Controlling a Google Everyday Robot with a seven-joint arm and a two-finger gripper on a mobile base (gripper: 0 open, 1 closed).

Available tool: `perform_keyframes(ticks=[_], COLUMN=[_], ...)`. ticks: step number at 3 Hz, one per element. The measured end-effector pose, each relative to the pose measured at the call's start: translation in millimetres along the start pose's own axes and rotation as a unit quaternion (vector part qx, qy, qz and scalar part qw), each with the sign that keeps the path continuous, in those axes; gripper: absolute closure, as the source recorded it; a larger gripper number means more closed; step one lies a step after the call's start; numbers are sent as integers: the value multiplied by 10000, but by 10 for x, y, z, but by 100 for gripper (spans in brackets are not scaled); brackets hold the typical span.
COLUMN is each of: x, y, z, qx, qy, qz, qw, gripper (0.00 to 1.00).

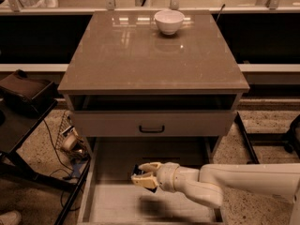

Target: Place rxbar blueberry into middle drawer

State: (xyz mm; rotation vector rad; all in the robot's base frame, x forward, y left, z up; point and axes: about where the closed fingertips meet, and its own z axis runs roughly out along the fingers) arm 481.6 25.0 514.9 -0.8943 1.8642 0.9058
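The middle drawer (117, 205) is pulled open below the cabinet, a wide shallow pale drawer with a bare floor. My white arm reaches in from the right over the drawer. My gripper (142, 176) hangs above the drawer's middle, a little above its floor, with its shadow below. Its fingers are opening around the rxbar blueberry (138, 173), of which only a small dark edge shows between them.
A white bowl (169, 21) stands at the back of the cabinet top (150, 55). A closed drawer front with a black handle (151, 129) sits above the open drawer. A dark case on a stand (23, 90) and cables are to the left.
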Motion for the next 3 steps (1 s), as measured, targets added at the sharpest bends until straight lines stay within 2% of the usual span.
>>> perform_keyframes(ticks=[1,2,3], x=[-7,-12,-15], y=[13,22,27], z=[17,28,35], qx=[-20,-33,-41], qy=[-2,-4,-5], qz=[-6,-9,-12], qw=[10000,10000,10000], gripper=[29,5,0])
